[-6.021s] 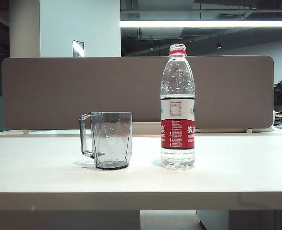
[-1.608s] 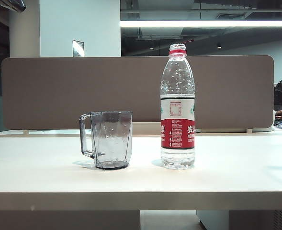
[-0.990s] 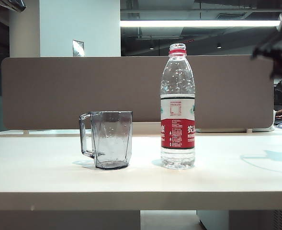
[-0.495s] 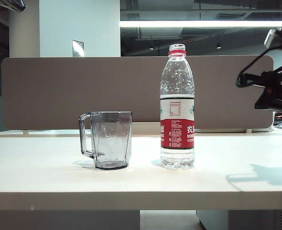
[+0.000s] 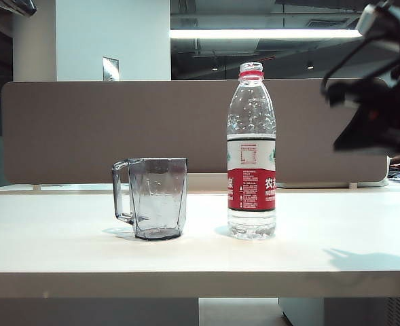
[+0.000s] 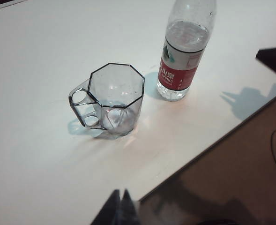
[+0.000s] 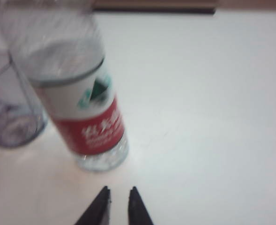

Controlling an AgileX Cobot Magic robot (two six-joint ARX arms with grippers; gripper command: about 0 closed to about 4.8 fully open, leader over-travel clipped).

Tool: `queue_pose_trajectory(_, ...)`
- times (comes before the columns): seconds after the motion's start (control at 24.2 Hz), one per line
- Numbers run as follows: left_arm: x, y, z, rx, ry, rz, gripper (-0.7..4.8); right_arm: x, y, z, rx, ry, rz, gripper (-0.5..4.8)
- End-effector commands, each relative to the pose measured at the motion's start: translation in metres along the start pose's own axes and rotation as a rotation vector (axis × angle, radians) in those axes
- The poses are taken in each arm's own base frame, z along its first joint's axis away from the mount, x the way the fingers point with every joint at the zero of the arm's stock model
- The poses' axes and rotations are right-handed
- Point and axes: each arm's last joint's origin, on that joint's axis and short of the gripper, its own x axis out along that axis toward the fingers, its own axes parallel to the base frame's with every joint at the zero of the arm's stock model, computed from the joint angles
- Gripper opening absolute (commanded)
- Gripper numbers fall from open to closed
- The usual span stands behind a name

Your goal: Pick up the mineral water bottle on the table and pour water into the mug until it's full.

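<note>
- The mineral water bottle (image 5: 251, 151) is standing upright on the counter (image 5: 64, 251), just beside the mug (image 5: 152, 197) but not touching it; the bottle is on the right of the exterior view, the mug on the left.
- Its cap looks to be off, so any tilt is going to spill; the water (image 6: 186, 33) is filling it to above the label.
- Judging by that fill, it is probably weighing fairly heavy for thin plastic, and the soft wall is likely giving way under a hard squeeze and pushing water up the neck.
- The labelled middle band seems the best place to be taking hold: less slick than the bare plastic, and near the balance point.
- The mug is sitting empty, its handle pointing away from the bottle; it looks rigid but light, easy to nudge.
- The right claw (image 7: 119, 202) is hovering well above the counter off to the bottle's right, its tips standing a narrow gap apart and gripping nothing; they would need opening much wider to fit the bottle.
- The left claw (image 6: 120, 208) is held high above the counter top, tips pressed together, empty.
- Open counter is lying to the bottle's right, giving free approach; the mug side is tight.
</note>
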Motion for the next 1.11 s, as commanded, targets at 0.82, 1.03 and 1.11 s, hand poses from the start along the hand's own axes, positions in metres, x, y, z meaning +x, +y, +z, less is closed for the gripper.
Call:
queue_pose_trajectory(0.82,-0.001,0.0,0.002,0.005,-0.015,-0.003,-0.05,0.052,0.011,-0.041,-0.003,-0.182,0.031,3.45)
queue_pose_trajectory(1.03,-0.001,0.0,0.002,0.005,-0.015,-0.003,-0.05,0.065,0.013,-0.054,-0.018,-0.118,0.052,4.42)
queue_pose_trajectory(1.11,-0.001,0.0,0.002,0.005,-0.015,-0.002,-0.05,0.068,0.015,-0.053,-0.018,-0.121,0.071,4.42)
